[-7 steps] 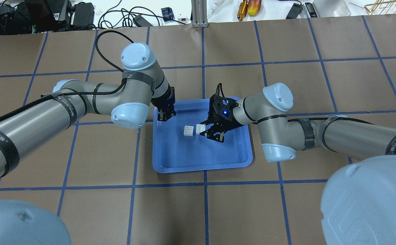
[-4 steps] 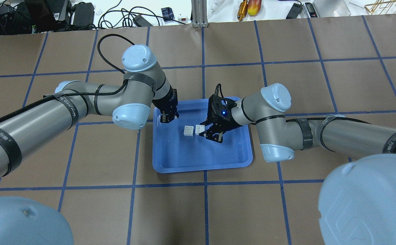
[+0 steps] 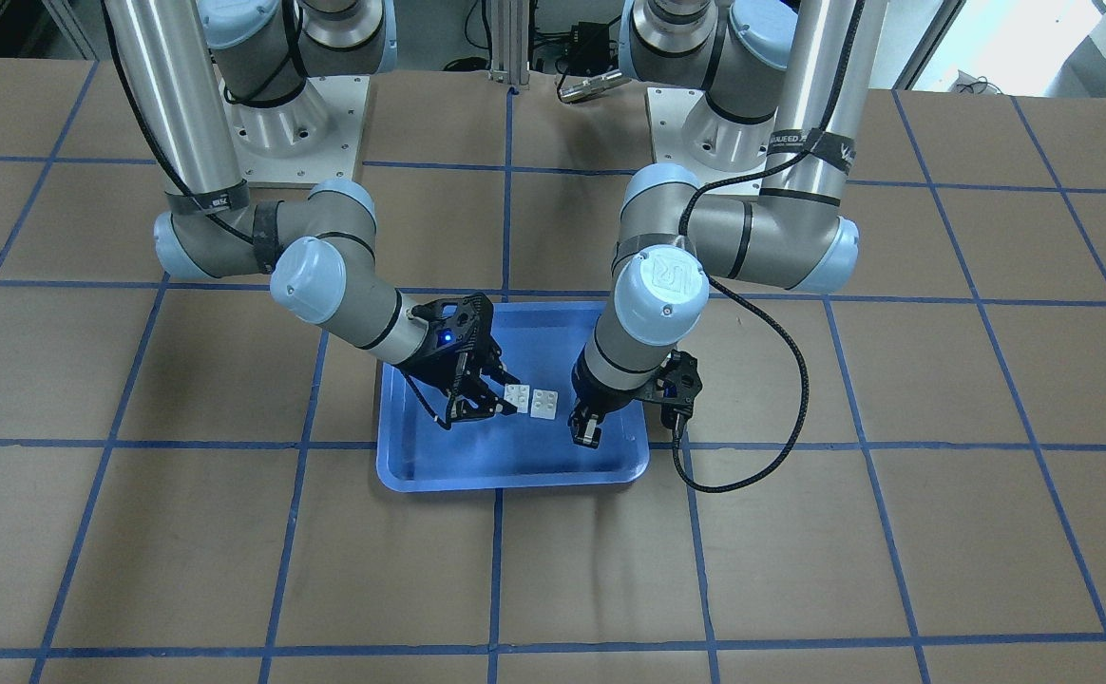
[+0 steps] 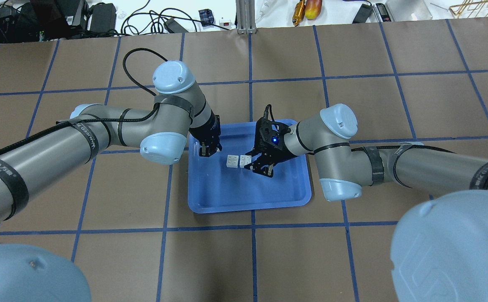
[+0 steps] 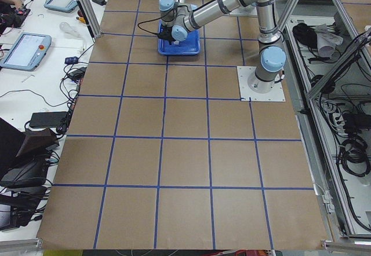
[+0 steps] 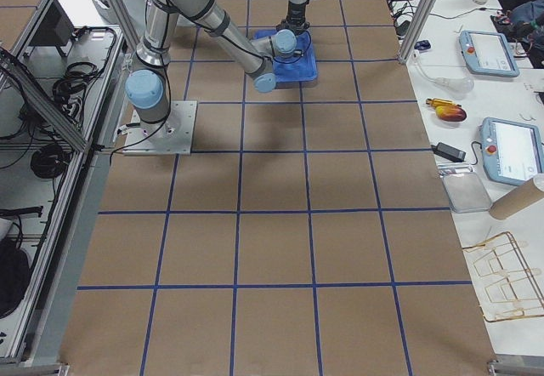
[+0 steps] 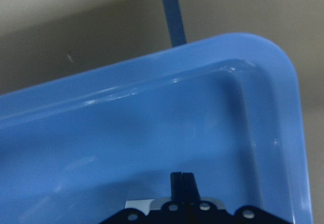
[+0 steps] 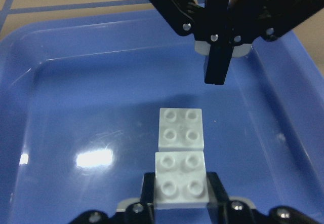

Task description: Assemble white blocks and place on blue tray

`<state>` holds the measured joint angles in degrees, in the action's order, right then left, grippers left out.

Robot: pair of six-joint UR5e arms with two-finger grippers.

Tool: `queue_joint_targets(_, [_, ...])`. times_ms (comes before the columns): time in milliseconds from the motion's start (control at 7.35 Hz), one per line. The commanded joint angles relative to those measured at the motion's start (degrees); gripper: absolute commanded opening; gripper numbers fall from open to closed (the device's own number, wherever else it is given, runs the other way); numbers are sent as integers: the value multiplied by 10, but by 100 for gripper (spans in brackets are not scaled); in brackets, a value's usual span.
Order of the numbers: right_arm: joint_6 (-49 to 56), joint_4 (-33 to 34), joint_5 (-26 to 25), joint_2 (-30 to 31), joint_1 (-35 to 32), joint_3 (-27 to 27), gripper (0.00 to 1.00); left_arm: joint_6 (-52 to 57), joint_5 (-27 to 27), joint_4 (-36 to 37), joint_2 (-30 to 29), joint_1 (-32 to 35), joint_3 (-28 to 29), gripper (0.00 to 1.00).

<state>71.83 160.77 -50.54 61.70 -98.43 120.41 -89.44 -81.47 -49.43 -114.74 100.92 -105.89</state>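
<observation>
Two white blocks lie side by side in the blue tray, nearly touching. My right gripper is shut on the nearer white block, which also shows in the overhead view. It holds that block low, right beside the other white block, which stands free. I cannot tell if the held block touches the tray floor. My left gripper is shut and empty, just left of the free block. The right wrist view shows its fingers pressed together.
The tray sits on a brown table with a blue tape grid. Both arms reach in low over the tray's far half. Cables, tools and tablets lie beyond the table's far edge.
My right gripper has moved a little left with its block, closing the gap to the free block. My left gripper has moved slightly right, toward the blocks.
</observation>
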Motion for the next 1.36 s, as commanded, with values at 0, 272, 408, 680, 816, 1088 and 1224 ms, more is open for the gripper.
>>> queue_joint_targets(0, [-9,20,-1,-11,-4,1,0,1,1,0,0,0,0,4])
queue_joint_targets(272, [-12,20,-1,-10,-4,2,0,1,1,0,-2,0,0,4])
queue_joint_targets(408, [-26,19,0,-10,-4,2,12,0,12,0,-2,0,0,4])
queue_joint_targets(680, [-55,19,-2,-17,-4,3,100,1,15,0,-2,1,-5,4])
queue_joint_targets(816, [-57,20,-2,-14,-4,2,100,1,16,0,-2,1,-9,4])
queue_joint_targets(1088, [-84,37,-3,-4,-4,-3,100,1,16,1,-1,1,-9,4])
queue_joint_targets(1224, [-111,39,-16,16,-4,-1,100,1,16,1,-1,1,-9,4])
